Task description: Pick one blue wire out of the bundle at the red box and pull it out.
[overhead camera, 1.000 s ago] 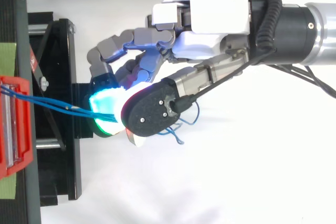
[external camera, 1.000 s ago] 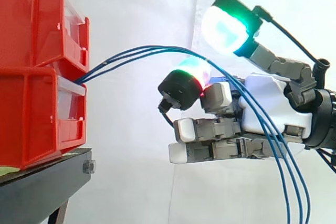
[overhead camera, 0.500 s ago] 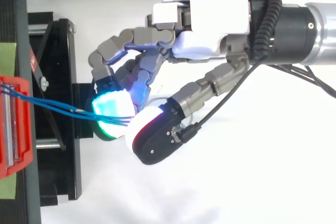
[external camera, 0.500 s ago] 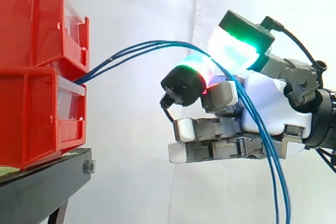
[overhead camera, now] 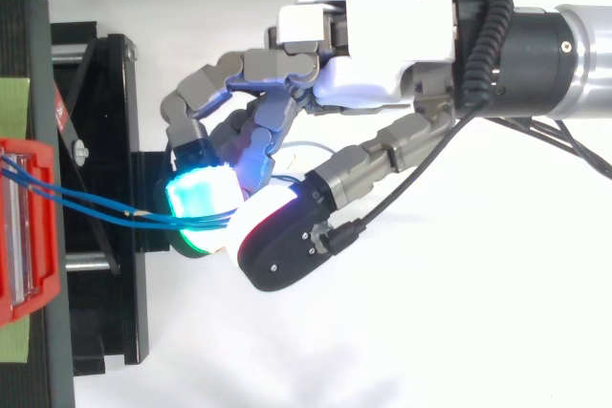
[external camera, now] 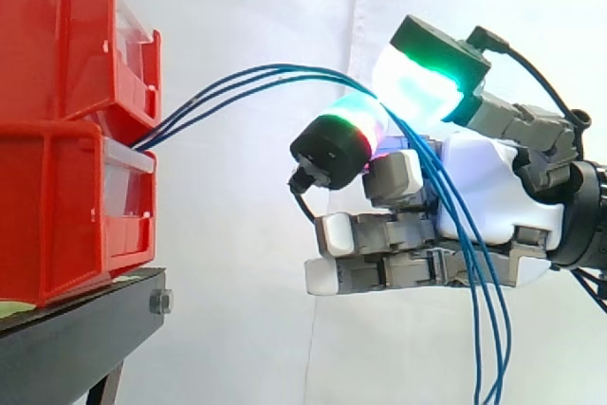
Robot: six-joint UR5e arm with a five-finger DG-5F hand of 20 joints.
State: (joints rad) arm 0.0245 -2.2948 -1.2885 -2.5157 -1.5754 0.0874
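Blue wires (external camera: 285,68) pass between the glowing pads of the fingers (external camera: 417,82), which are curled and pinched on them; I cannot tell whether 1 strand or the whole bundle is caught. Behind the pinch the strands drop across the hand (external camera: 484,187). Ahead they arc left and down to the red box (external camera: 66,215), looking slack. Their long axis runs from fingers to box, so the pull likely goes straight away from the box

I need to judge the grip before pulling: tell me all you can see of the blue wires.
The blue wires are three thin, glossy strands leaving the gap between the stacked red boxes, arching up rightward. They pass between glowing fingers of the hand, which pinch there, then hang down across its palm. Whether one or all are pinched is unclear.
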